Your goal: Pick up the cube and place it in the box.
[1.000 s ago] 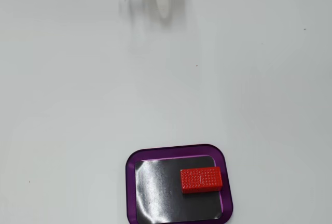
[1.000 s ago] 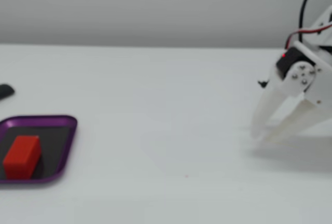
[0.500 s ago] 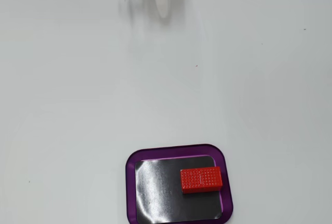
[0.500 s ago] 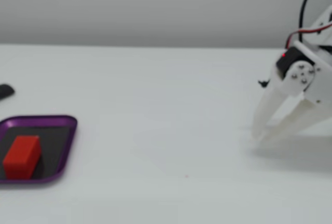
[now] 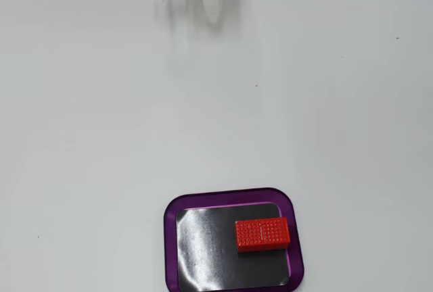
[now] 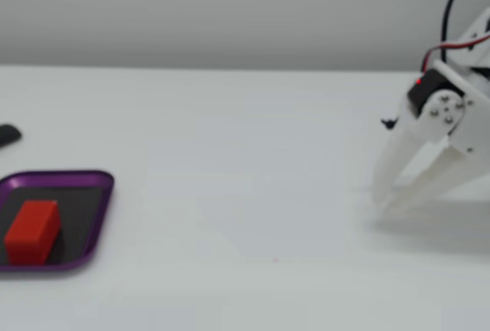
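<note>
Cube (image 5: 262, 234) is seen as bright red, faces covered with a fine dotted texture in a fixed view; plain red in the other (image 6: 32, 229). Box (image 5: 232, 198) is rimmed in purple, inner floor glossy dark grey-black with pale reflections; same purple rim (image 6: 98, 224) seen from the side. Bench (image 5: 101, 136) is plain white, few tiny dark specks. Pincer (image 6: 385, 198) is white plastic, black servo body, red and black wires above. Wall behind is grey.
</note>
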